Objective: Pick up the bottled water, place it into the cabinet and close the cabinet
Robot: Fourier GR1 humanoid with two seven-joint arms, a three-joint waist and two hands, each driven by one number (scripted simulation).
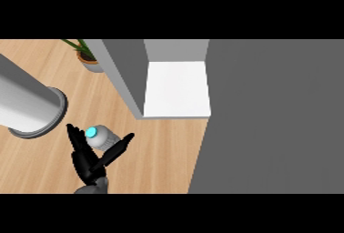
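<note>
- One robot hand (91, 164) showed in the head view, entering from the lower edge at the left of the picture; which arm it belonged to could not be settled from this view alone.
- Its dark fingers (75, 139) were spread in a V and partly curled, with the bottled water (101, 137) sitting between them.
- The fingers stood on the bottle's left and the thumb on its right; both appeared to touch its sides, though full closure round it could not be confirmed.
- The bottled water was seen from above, its cyan cap facing up and towards the left fingers; its pale body lay over the wooden bench (161, 154).
- The cabinet (176, 88) stood beyond the hand and to its right, door open, its white inner floor exposed; the bottle was outside it.
- A large grey cylinder (27, 107) stood upright on its round base just beyond and left of the fingertips.
- A potted plant (86, 55) stood well beyond the hand, beside the cabinet's left wall.
</note>
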